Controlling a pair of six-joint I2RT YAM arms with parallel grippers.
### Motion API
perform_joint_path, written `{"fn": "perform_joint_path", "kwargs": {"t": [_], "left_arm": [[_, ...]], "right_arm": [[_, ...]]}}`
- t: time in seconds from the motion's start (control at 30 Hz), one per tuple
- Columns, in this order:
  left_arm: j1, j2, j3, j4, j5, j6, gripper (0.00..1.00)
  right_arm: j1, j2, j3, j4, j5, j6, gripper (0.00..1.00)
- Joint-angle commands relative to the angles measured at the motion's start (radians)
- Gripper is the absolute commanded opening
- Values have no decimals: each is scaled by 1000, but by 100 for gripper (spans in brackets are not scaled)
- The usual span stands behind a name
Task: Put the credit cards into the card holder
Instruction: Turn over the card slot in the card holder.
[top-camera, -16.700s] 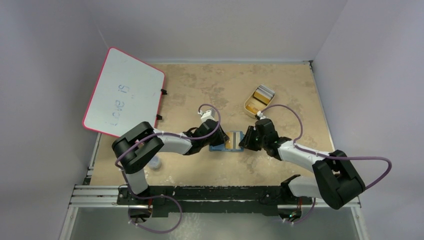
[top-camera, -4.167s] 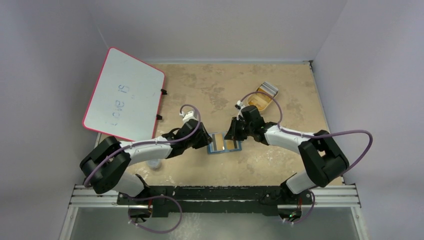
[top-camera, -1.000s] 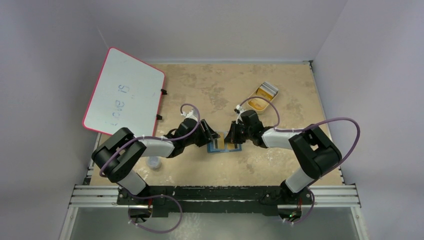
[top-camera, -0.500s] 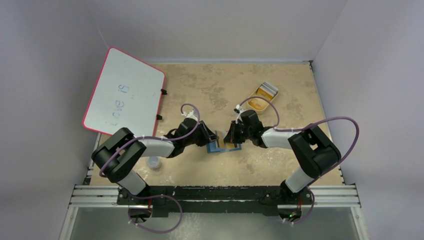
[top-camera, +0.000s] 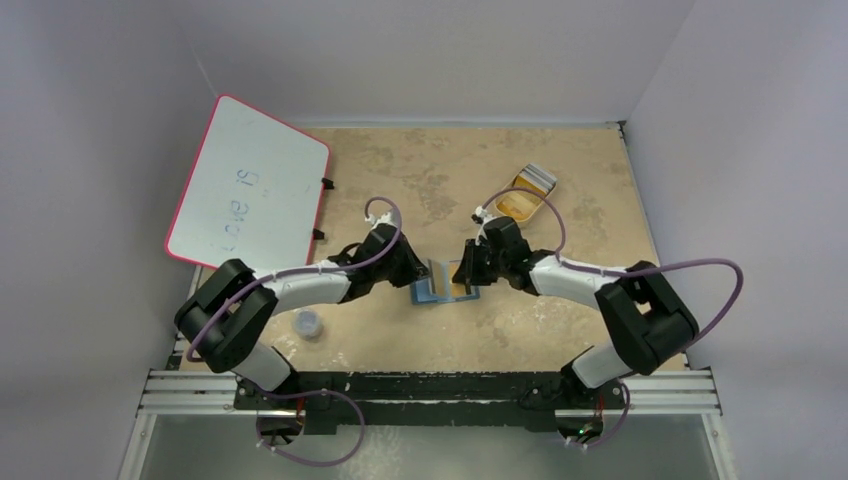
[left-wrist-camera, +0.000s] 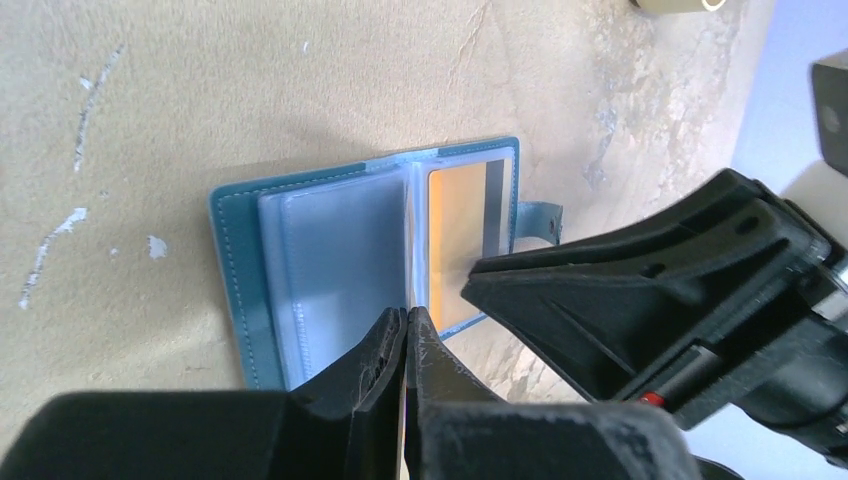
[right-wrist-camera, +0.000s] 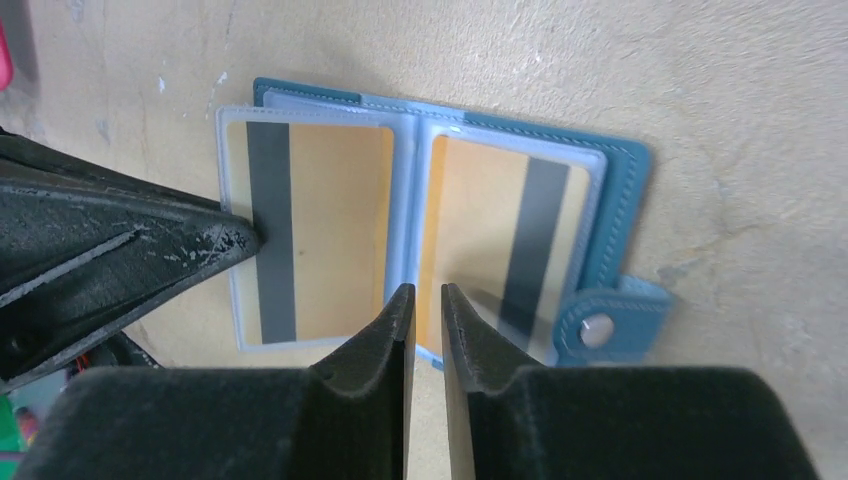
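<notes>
The blue card holder (top-camera: 440, 284) lies open mid-table between both grippers. In the right wrist view the card holder (right-wrist-camera: 622, 190) has orange-yellow credit cards in its clear pockets, one in the left leaf (right-wrist-camera: 325, 230) and one in the right (right-wrist-camera: 480, 230). My left gripper (top-camera: 427, 272) (left-wrist-camera: 405, 315) is shut on the edge of that left leaf, which stands lifted; its finger (right-wrist-camera: 150, 250) touches the leaf. My right gripper (top-camera: 464, 272) (right-wrist-camera: 428, 295) hovers over the spine, jaws a narrow gap apart with nothing between them. More credit cards (top-camera: 535, 179) lie in the tray.
A beige oval tray (top-camera: 497, 212) sits at the back right. The pink-rimmed whiteboard (top-camera: 250, 185) leans at the back left. A small clear cap (top-camera: 308, 322) lies near the left arm's base. The two grippers are almost touching over the holder.
My left gripper has closed onto the pocket leaf and raised it. My right gripper's jaws have narrowed, and it has drawn back a little to the right.
</notes>
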Motion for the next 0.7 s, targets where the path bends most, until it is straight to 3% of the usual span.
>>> {"fn": "perform_joint_path", "kwargs": {"t": [0.0, 0.27, 0.5, 0.67], "left_arm": [[-1, -41, 101, -186, -61, 92, 0], [-2, -12, 202, -360, -105, 173, 2], [-2, 42, 232, -401, -93, 173, 6], [-2, 40, 236, -333, -17, 158, 20]], "right_arm": [[2, -78, 33, -67, 53, -26, 19], [-1, -55, -4, -22, 75, -19, 19], [-1, -6, -40, 41, 58, -20, 19], [-1, 3, -57, 60, 47, -18, 19]]}}
